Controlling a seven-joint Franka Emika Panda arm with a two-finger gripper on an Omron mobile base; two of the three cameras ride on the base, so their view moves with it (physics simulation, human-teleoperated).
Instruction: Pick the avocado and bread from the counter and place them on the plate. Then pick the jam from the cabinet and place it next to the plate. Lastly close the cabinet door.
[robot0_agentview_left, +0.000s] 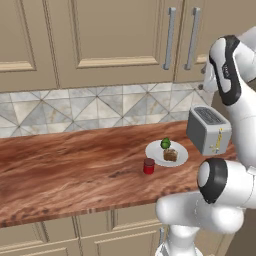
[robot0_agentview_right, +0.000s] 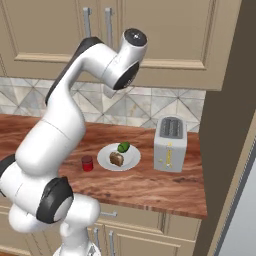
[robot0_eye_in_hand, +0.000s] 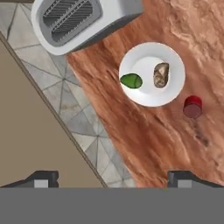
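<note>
With the avocado (robot0_eye_in_hand: 131, 81) and bread (robot0_eye_in_hand: 161, 75) lying on the plate (robot0_eye_in_hand: 144, 97) and the jam (robot0_eye_in_hand: 192, 106) standing just beside it on the worktop (robot0_eye_in_hand: 166, 144), I judge nothing is left to do, as the cabinet door is closed. My end effector (robot0_eye_in_hand: 113, 178) is spread wide and holds nothing. No readable writing anywhere.

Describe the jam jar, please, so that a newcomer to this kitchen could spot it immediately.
Find the grey toaster on the wooden counter; beside it lies a white plate. The jam jar stands on the counter just off the plate's rim, on the side away from the toaster. It is the sole red cylinder there.
</note>
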